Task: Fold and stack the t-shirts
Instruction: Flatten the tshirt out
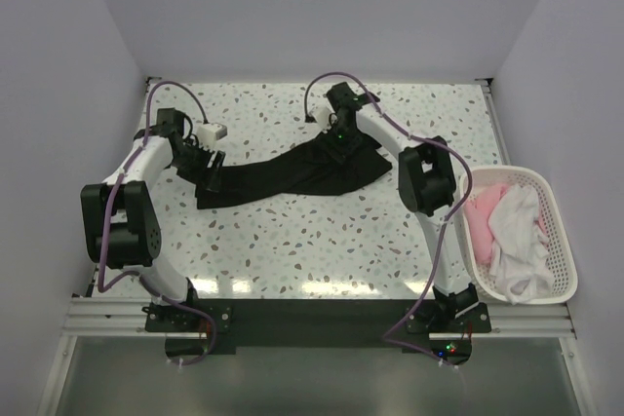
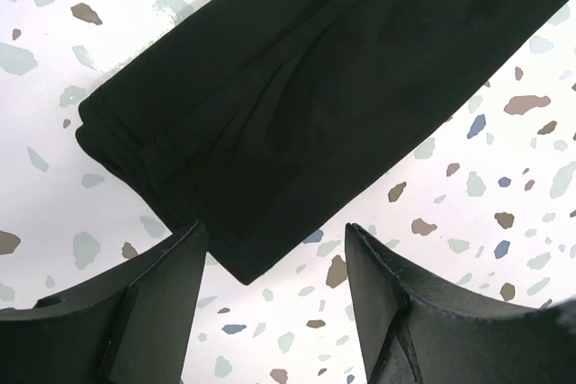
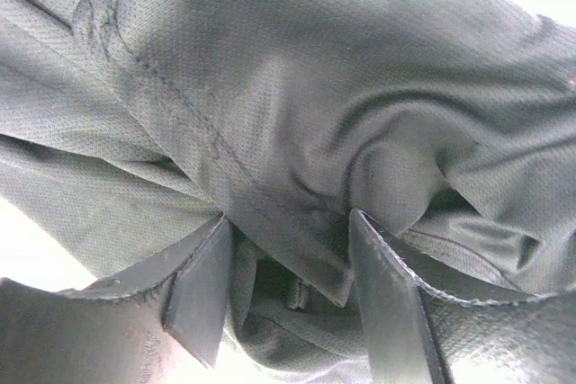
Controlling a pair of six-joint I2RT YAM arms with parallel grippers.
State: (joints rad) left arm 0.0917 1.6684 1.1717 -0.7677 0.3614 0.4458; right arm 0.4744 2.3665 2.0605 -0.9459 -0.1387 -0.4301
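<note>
"How's the black t-shirt (image 1: 283, 180) lying?"
"Rumpled into a long strip on the table (image 1: 390, 241), nine to one o'clock. Left pincer (image 2: 275, 231) spread over its nine-o'clock end; right pincer (image 3: 288, 222) spread, cloth bunched between its fingers (image 3: 387, 294)."

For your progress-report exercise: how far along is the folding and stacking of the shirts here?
Done: nothing yet; no folded pile shows. In hand: the black shirt lies crumpled in a long strip on the table. The left hand is open at one end. The right hand sits astride a bunch of its cloth, grip unclear. Left: fold it, then the white shirt and pink shirt in the basket.
</note>
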